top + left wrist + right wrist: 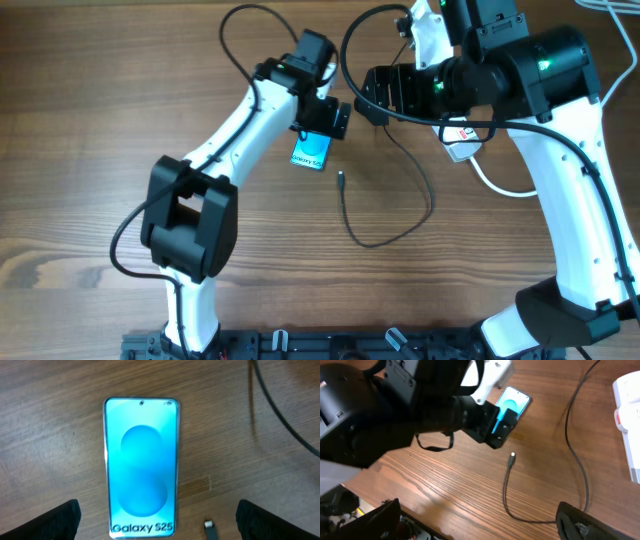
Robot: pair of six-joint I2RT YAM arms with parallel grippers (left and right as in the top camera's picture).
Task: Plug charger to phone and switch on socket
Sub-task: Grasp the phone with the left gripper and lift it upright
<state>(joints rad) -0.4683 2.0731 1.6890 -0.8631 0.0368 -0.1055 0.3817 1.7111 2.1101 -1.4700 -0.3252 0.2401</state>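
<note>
The phone (311, 153) lies flat on the wooden table, cyan screen up, with "Galaxy S25" along its near short edge; it also shows in the left wrist view (141, 465) and the right wrist view (511, 404). My left gripper (157, 522) is open and hovers over the phone, its fingers wide on either side. The charger cable (385, 235) loops across the table; its connector tip (341, 179) lies free just right of the phone (210, 530) (512, 457). My right gripper (480, 520) is open and empty, high above the table. The socket (462, 142) is mostly hidden under the right arm; its edge shows in the right wrist view (629, 410).
The thick white cord (500, 185) runs from the socket to the right. The left arm (230, 125) reaches in from the front left, the right arm (560, 160) from the front right. The table's front edge with a black rail (330, 345) is near.
</note>
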